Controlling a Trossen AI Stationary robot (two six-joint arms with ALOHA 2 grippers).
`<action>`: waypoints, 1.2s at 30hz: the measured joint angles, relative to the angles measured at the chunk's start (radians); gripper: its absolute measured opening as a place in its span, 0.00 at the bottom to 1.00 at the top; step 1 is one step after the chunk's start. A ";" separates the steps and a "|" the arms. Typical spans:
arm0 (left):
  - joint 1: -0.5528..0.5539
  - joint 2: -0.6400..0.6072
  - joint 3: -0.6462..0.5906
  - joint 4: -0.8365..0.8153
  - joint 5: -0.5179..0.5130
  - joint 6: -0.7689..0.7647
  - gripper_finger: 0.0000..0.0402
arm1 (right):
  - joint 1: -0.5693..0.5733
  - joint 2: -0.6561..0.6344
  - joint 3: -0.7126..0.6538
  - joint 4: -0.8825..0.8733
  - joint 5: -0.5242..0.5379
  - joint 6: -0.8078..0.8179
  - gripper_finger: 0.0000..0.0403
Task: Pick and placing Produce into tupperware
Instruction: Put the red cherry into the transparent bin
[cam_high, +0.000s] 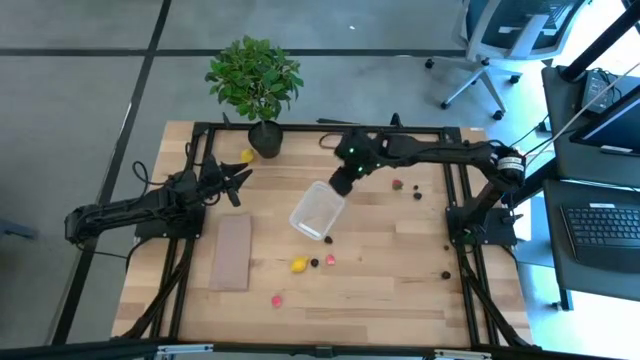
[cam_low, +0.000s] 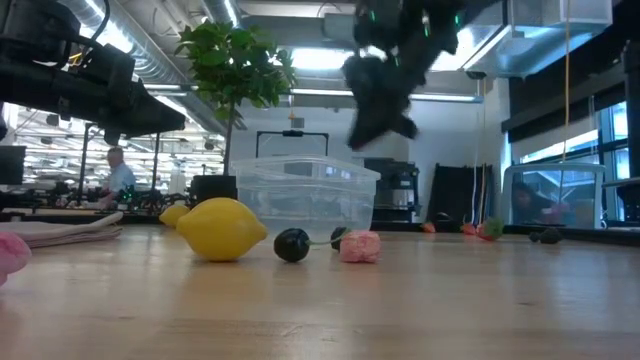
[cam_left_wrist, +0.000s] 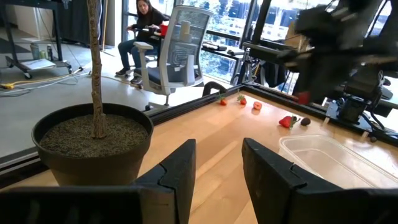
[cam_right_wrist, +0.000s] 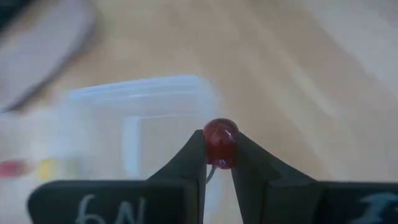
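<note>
Cherry (cam_right_wrist: 220, 144) in right claw (cam_right_wrist: 218, 163), above tupperware (cam_right_wrist: 140, 127)

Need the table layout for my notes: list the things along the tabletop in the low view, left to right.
Pink piece at the edge → lemon → dark round fruit → pink fruit → small red pieces far back. The tupperware stands behind the middle ones.

Even, bright daylight covers the table (cam_high: 400, 290) in the high view, with only soft shadows. The low view faces glaring windows, so the right gripper (cam_low: 385, 110) is a dark, motion-smeared shape. The right wrist view is blurred in the background; the tupperware (cam_right_wrist: 143, 118) looks hazy, perhaps from motion. The left wrist view is sharper, its windows overexposed.
</note>
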 joint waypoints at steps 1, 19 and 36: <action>0.000 0.000 0.000 0.000 0.000 0.000 0.31 | 0.027 0.000 0.017 0.005 -0.005 -0.011 0.14; 0.000 0.000 0.000 0.000 0.000 -0.002 0.31 | 0.194 0.226 0.052 0.072 0.104 -0.037 0.15; 0.000 0.000 0.000 0.000 0.000 -0.002 0.31 | 0.183 0.230 0.052 0.074 0.099 -0.030 0.38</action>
